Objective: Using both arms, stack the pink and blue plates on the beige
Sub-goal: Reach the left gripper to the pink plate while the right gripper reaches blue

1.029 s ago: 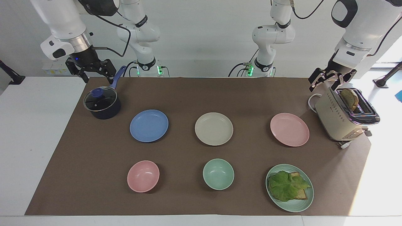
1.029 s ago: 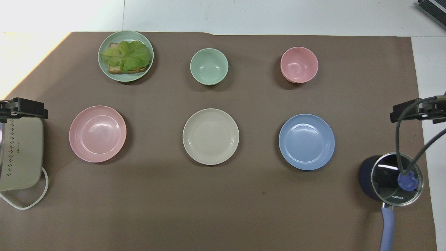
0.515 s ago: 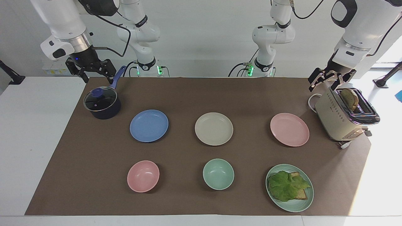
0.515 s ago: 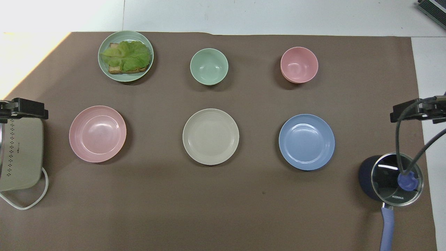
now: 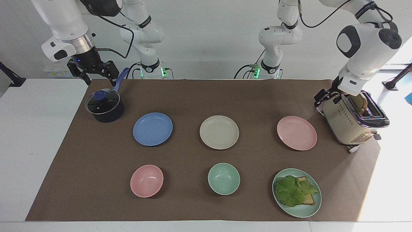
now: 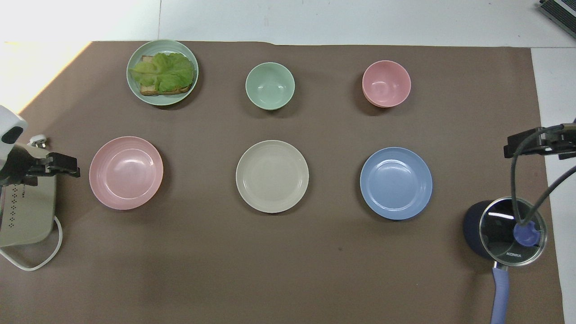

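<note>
L gripper (image 5: 323, 97) hangs low at the left arm's end of the worktop, just beside the cream toaster (image 5: 352, 120), jaws open, holding nothing. Pink plate (image 5: 296, 133) lies flat on the brown mat (image 5: 96, 180) just beside it, toward the table's middle and a bit farther from the robots; in the overhead view the jaws sit level w/ the plate's rim on its toaster side. So the L arm is clearly the nearer one for pink; judged next move is a short drop and slide onto that near rim. R gripper (image 5: 93, 70) hovers over the blue-handled saucepan (image 5: 105, 105) w/ glass lid at the right arm's end, jaws open and empty too. Blue plate (image 5: 153, 129) is near the pan, toward the middle and farther from the robots, so the R arm is nearer for blue. Plates are round, no long axis; any rim point works, nearest edge is simplest. Beige plate (image 5: 219, 132) sits between pink and blue, well apart from both, bare. All three plates empty, nothing stacked yet. Farther from the robots: pink bowl (image 5: 146, 180) and green bowl (image 5: 223, 178), both empty; mint-green plate (image 5: 310, 209) carries lettuce on toast. Toaster has a slice of bread standing up in its slot. Risk, as I judge it: L wrist brushing the toaster on the way in.
</note>
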Robot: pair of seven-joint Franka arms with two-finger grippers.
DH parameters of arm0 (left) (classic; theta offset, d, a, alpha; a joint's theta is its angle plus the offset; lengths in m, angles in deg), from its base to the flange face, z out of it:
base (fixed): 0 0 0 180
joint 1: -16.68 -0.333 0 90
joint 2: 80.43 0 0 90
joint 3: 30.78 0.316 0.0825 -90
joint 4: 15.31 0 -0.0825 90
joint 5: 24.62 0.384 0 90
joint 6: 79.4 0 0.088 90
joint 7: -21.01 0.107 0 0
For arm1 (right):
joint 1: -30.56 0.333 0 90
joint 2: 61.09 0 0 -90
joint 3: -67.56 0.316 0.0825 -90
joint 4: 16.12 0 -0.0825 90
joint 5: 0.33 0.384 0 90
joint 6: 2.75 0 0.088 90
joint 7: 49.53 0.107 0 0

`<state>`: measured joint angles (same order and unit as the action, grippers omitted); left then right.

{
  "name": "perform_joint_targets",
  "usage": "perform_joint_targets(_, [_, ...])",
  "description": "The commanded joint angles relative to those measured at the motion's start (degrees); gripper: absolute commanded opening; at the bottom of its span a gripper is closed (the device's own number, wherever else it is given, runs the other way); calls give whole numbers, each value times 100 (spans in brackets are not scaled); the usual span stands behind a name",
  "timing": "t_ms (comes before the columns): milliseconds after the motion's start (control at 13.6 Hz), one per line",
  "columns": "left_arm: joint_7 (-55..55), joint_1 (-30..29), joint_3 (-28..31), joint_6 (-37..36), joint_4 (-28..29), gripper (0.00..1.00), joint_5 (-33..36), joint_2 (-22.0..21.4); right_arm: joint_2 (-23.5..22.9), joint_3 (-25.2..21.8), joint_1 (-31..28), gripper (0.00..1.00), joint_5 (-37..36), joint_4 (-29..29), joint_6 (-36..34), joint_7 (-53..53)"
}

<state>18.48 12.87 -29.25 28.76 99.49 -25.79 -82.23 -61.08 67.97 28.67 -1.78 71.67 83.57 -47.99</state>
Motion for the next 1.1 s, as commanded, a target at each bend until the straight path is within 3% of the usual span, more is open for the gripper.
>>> perform_joint_targets(0, [77,-146,-39,617,472,100,73,398,52,47,-74,100,22,10,7,-84])
perform_joint_targets(221, [104,-295,-39,1267,552,100,65,952,52,56,-74,100,22,10,16,-75])
perform_joint_targets(515, [16,-278,-39,1742,534,100,-260,1278,69,65,-48,100,31,71,129,-31])
perform_joint_targets(809, [-46,-278,-39,1814,490,100,-339,1429,280,82,5,100,31,580,560,30])
perform_joint_targets(882, [-81,-295,-39,1788,473,89,-401,1429,324,91,14,100,31,721,639,117])
perform_joint_targets(956, [-64,-304,-39,1787,472,52,-401,1429,324,109,14,100,31,870,753,214])
perform_joint_targets(1029, [-11,-330,-39,1787,472,29,-401,1429,315,118,22,100,31,1080,954,241])
